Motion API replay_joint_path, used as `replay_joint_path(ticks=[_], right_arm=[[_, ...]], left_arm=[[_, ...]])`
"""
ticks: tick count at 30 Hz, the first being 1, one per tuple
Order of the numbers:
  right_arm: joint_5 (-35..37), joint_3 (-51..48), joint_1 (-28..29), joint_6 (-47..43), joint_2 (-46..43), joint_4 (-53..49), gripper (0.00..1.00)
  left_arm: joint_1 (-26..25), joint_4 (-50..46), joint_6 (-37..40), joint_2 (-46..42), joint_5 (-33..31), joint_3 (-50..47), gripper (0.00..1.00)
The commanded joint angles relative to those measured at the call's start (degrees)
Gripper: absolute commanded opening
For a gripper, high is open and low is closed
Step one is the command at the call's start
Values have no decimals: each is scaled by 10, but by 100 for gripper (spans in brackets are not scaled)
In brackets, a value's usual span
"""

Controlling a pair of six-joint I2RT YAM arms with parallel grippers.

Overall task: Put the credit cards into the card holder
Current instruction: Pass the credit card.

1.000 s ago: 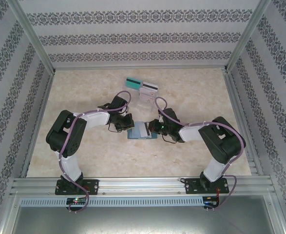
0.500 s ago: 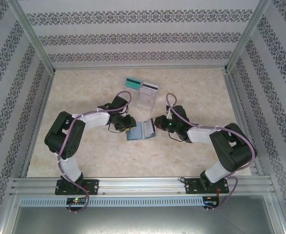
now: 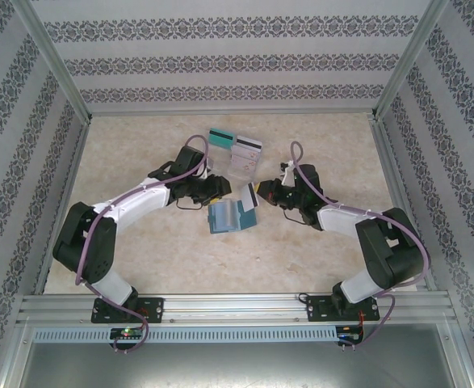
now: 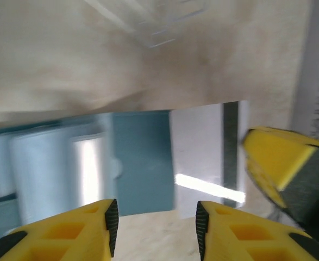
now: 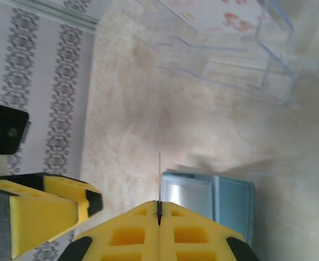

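Observation:
The teal-blue card holder (image 3: 230, 217) lies open on the table, its grey pockets facing up (image 5: 187, 196). My right gripper (image 3: 258, 194) is shut on a white credit card (image 4: 202, 155) with a dark stripe, held just above the holder's right end and seen edge-on in the right wrist view (image 5: 160, 176). My left gripper (image 3: 218, 188) hangs open just behind the holder with nothing between its fingers (image 4: 111, 223). A teal credit card (image 3: 220, 137) and a white credit card (image 3: 248, 144) lie at the back of the table.
A clear plastic tray (image 3: 241, 164) sits between the back cards and the grippers, close behind both of them (image 5: 230, 49). Patterned walls and metal posts close off the table on three sides.
My left gripper has opened and drawn back from the card holder. My right gripper has moved up and back to the right with the white card, and the holder now lies flatter.

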Motion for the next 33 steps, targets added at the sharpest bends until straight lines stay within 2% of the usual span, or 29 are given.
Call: replay_joint_path(ticks=[1, 8, 13, 14, 17, 18, 25, 26, 28, 29, 33], right_arm=[[-43, 16, -11, 51, -19, 64, 0], [-59, 15, -14, 116, -7, 144, 0], [-63, 14, -14, 141, -3, 175, 0], [-64, 13, -14, 147, -1, 184, 0], [-70, 12, -13, 158, 7, 196, 0], [-71, 10, -14, 159, 8, 198, 0], [-102, 16, -16, 157, 26, 183, 0], [-113, 20, -18, 155, 30, 177, 5], [-138, 29, -25, 155, 39, 171, 29], [-147, 32, -29, 155, 41, 169, 35], [-175, 45, -39, 150, 46, 155, 37]], left_arm=[[3, 152, -79, -1, 79, -34, 43], [3, 300, -155, 38, 131, -53, 38], [3, 343, -181, 48, 140, -54, 36], [3, 349, -184, 50, 139, -55, 34], [4, 365, -194, 50, 138, -57, 16], [4, 368, -195, 49, 138, -58, 12], [11, 398, -201, 43, 138, -66, 0], [12, 397, -198, 41, 138, -66, 0], [14, 370, -176, 35, 138, -61, 0], [14, 353, -164, 32, 138, -58, 0], [17, 322, -142, 26, 146, -49, 0]])
